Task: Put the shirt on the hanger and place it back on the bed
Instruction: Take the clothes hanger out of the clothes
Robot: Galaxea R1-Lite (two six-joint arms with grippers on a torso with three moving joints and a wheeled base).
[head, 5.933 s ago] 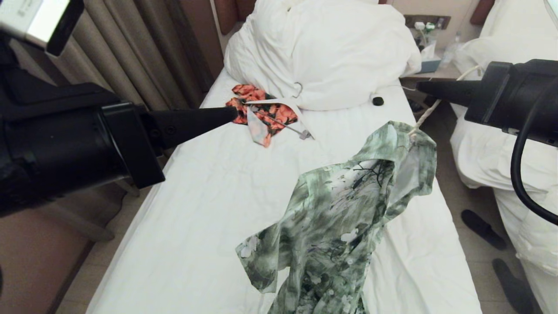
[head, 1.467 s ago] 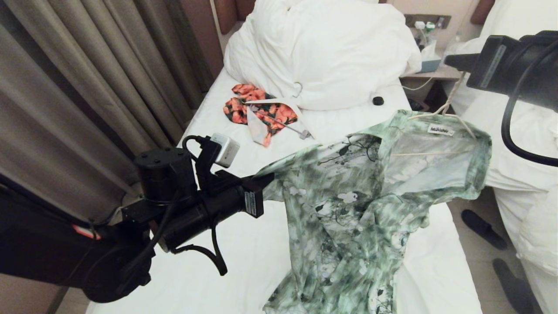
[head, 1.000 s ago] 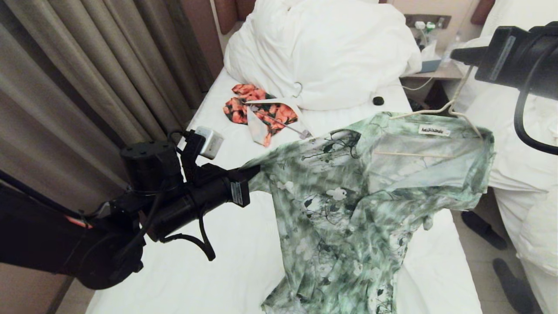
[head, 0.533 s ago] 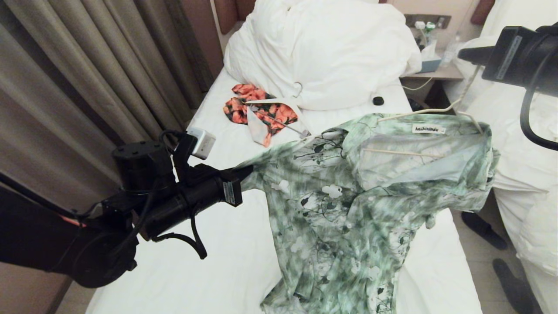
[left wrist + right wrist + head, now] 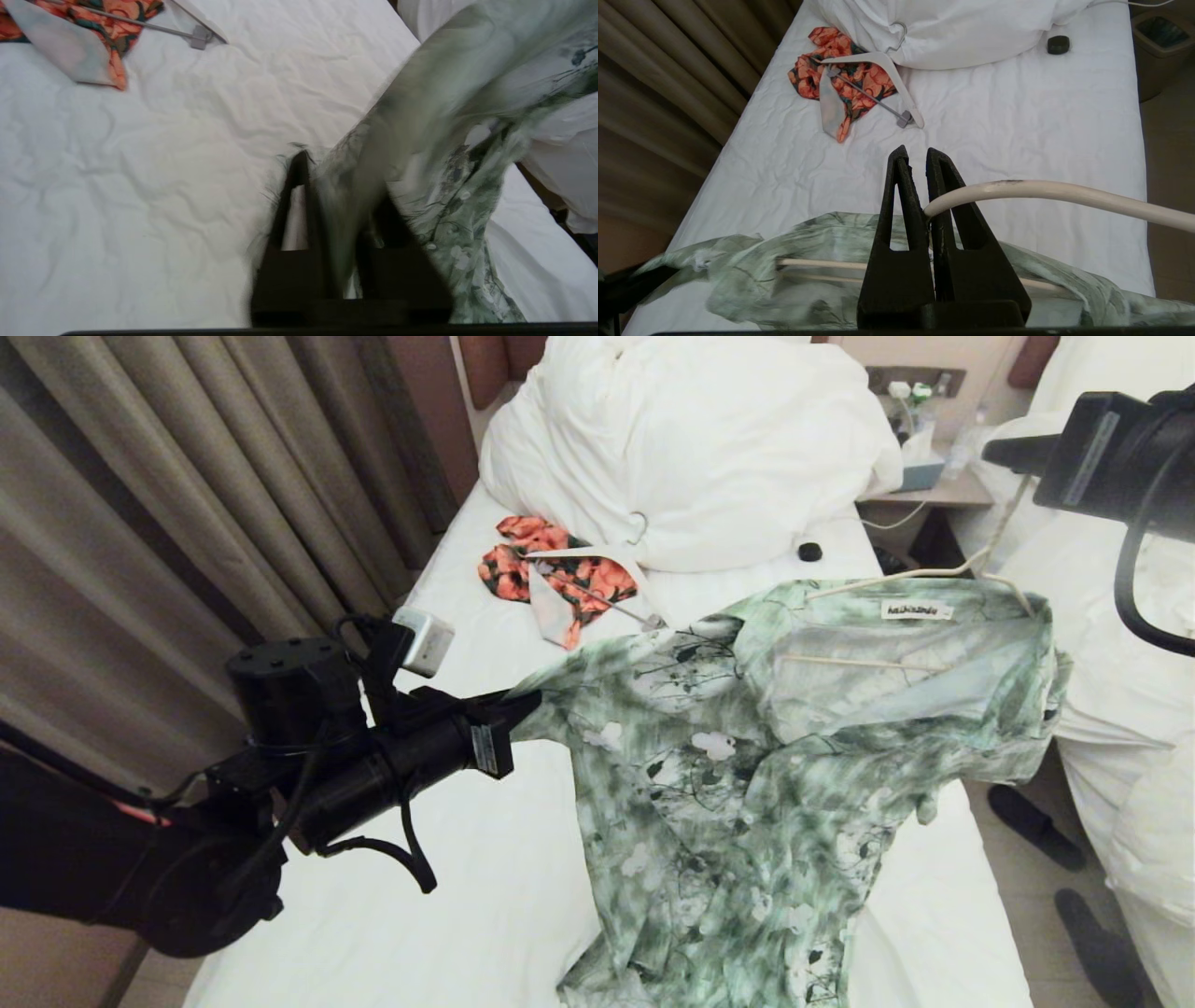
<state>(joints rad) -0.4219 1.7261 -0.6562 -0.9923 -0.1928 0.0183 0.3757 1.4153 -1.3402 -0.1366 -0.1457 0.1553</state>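
Head view: hanger (image 5: 920, 574) bar crosswise over bed (image 5: 467, 859), hook toward right pincer (image 5: 991, 450).

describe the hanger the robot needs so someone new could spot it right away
Look above the long white bed, where the green floral shirt hangs. The hanger is the thin cream wire inside its collar, its hook held by the right tool, unlike the broad white hanger on the orange garment.

Pale green shirt (image 5: 747, 775) with dark branch print, cream hanger (image 5: 920, 574), white bed (image 5: 467, 821), orange-and-black floral garment (image 5: 560, 574).
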